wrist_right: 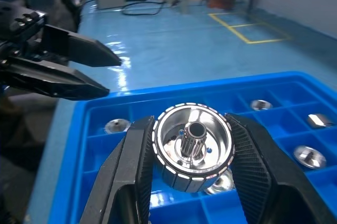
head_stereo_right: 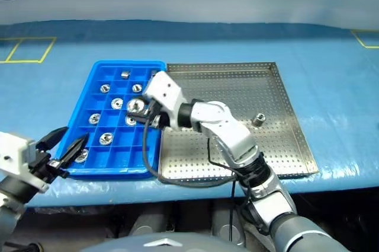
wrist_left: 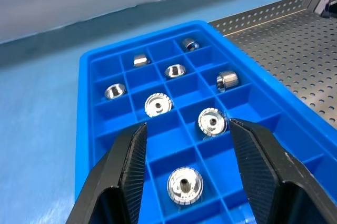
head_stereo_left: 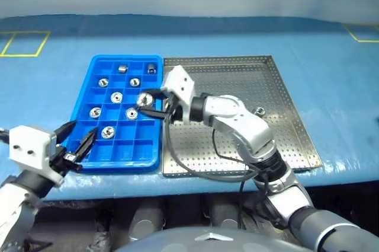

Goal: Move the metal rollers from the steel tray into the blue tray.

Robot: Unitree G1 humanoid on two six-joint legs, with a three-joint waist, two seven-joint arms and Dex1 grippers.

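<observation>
The right claw is clenched on 1 roller, holding it over the blue tray, above its right-hand compartments. Several more rollers lie in separate compartments of that tray, and 1 roller remains on the steel tray beside it. The left claw hangs released and empty at the blue tray's near-left corner, over the desk.

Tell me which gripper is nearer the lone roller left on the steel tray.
Right. The right gripper hangs over the blue tray, left of that roller; the left gripper sits farther left, at the blue tray's near corner.
</observation>
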